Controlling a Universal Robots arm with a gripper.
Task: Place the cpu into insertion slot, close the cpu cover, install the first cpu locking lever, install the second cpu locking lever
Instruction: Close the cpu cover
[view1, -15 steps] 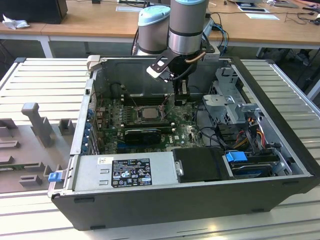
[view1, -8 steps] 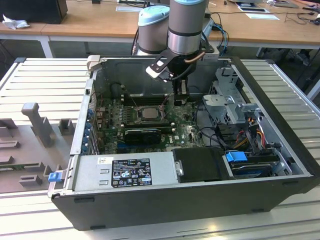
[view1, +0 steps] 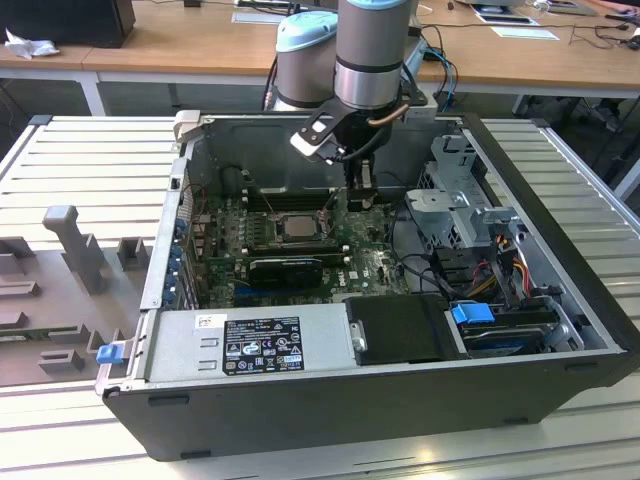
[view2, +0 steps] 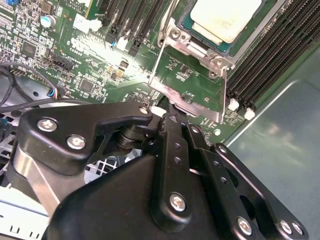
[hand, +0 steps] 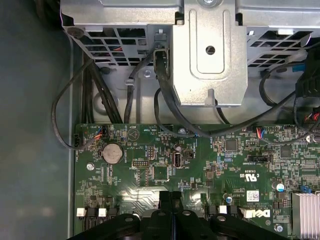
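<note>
Silver-grey square cpu (view2: 223, 16) was seen in the insertion slot (view2: 218, 59), just past the open thin silver cpu cover (view2: 190, 102) from the black gripper (view2: 167, 106), fingers (view2: 173, 131) pressed together.

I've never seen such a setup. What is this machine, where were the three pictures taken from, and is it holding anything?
A single robot arm reaches down into an open computer case lying on a slatted table. The exterior view looks on from outside; both wrist views come from cameras riding on the arm. The black claw is its gripper, shut, tips at the edge of the open cpu cover. Whether it grips the cover I cannot tell. The cpu already sits in the insertion slot.
</note>
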